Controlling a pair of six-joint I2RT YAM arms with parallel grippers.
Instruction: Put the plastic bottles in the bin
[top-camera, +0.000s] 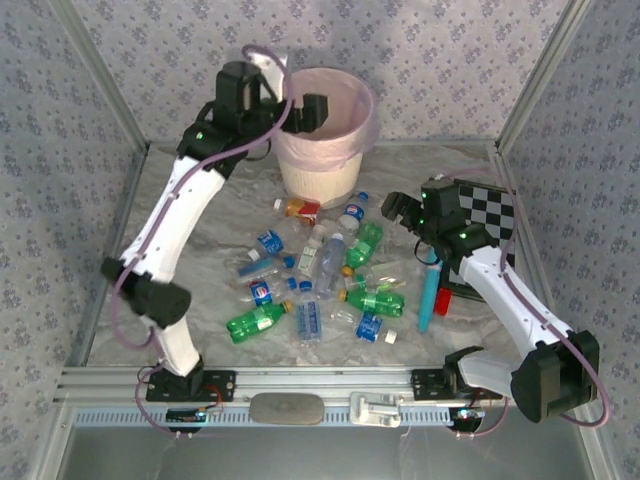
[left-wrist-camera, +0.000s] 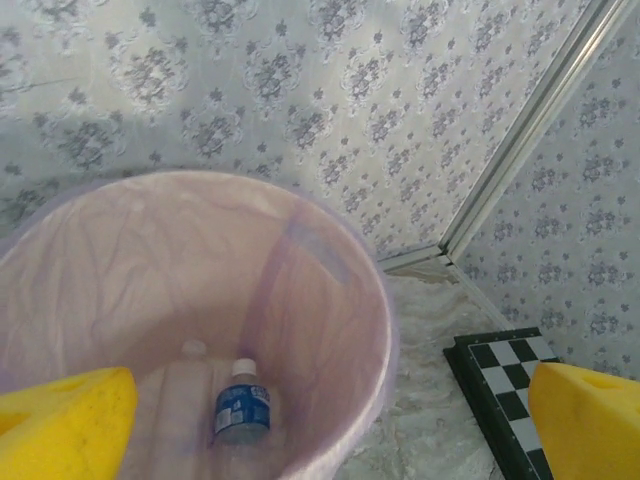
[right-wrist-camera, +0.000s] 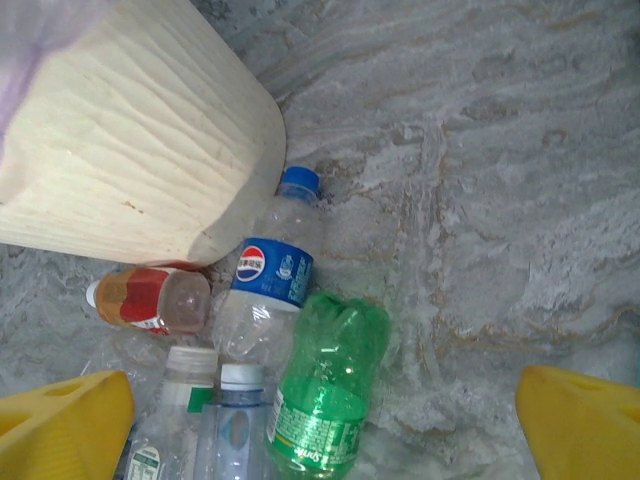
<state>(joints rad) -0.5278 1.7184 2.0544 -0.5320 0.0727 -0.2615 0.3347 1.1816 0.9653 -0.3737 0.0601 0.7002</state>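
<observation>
Plastic bottles (top-camera: 325, 262): a loose heap lying flat at mid-table (top-camera: 220, 215), on the near side of the bin (top-camera: 320, 180). At least one blue-labelled bottle (left-wrist-camera: 243, 410) is already lying at the bottom of the bin.

Left gripper (top-camera: 295, 110): hangs over the bin mouth at the far end of the table. Its yellow pads (left-wrist-camera: 65, 425) are spread wide with nothing between them.

Right gripper (top-camera: 400, 212): hovers over the far right edge of the heap, fingers wide and empty.

Key relation, from the right wrist view: a green bottle (right-wrist-camera: 325, 395) lies below the gap between the pads, slightly left of its middle. Its long axis runs roughly crosswise to the line joining the pads, with its base towards the bin. It touches a Pepsi-labelled bottle (right-wrist-camera: 268, 285) on its left side, and that bottle's cap lies by the foot of the bin.

Judgement: the right arm is much the nearer to the heap. The green bottle looks like the likeliest pick, by a straight descent and a close across its body.

Risk: the clear neighbours on the left crowd it, so that finger may land on one.
</observation>
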